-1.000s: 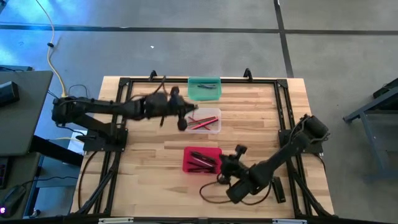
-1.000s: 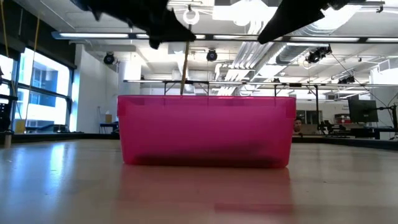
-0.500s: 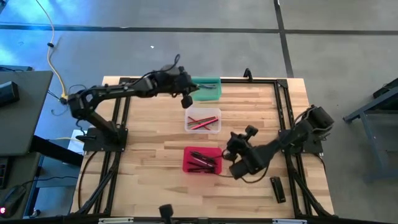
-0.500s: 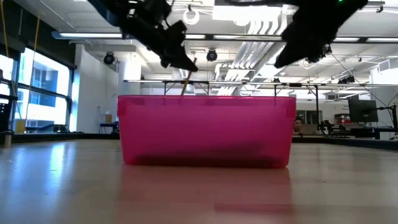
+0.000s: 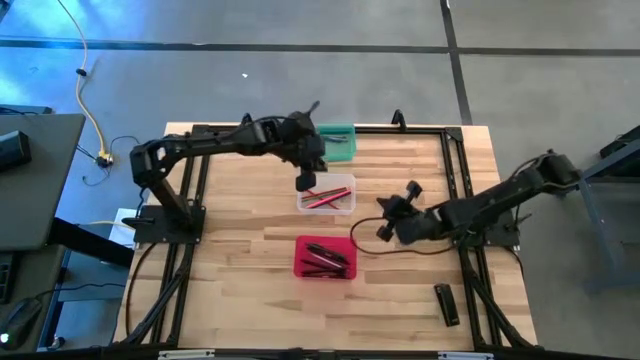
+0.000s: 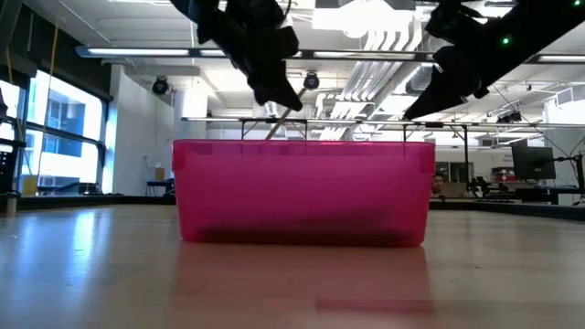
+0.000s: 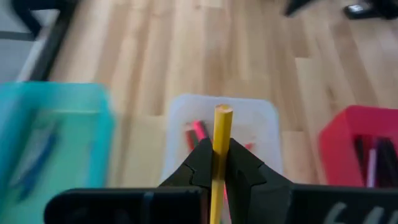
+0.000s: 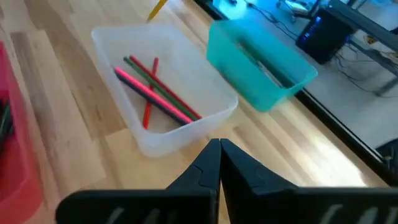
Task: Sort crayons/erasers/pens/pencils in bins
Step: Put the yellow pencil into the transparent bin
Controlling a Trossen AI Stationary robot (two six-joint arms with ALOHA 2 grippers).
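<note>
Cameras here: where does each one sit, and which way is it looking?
High view: overhead, slanting down; both arms, three bins.
Low view: tabletop level, facing the red bin; arms overhead.
Left wrist view: on the left hand, shut on a yellow pencil above the clear bin.
Right wrist view: behind the shut right hand.
Both wrist views share the clear bin.

You are looking at views with no readable writing: no label, brand, number or sign is showing legibly on any surface, near or far, in any of the four.
</note>
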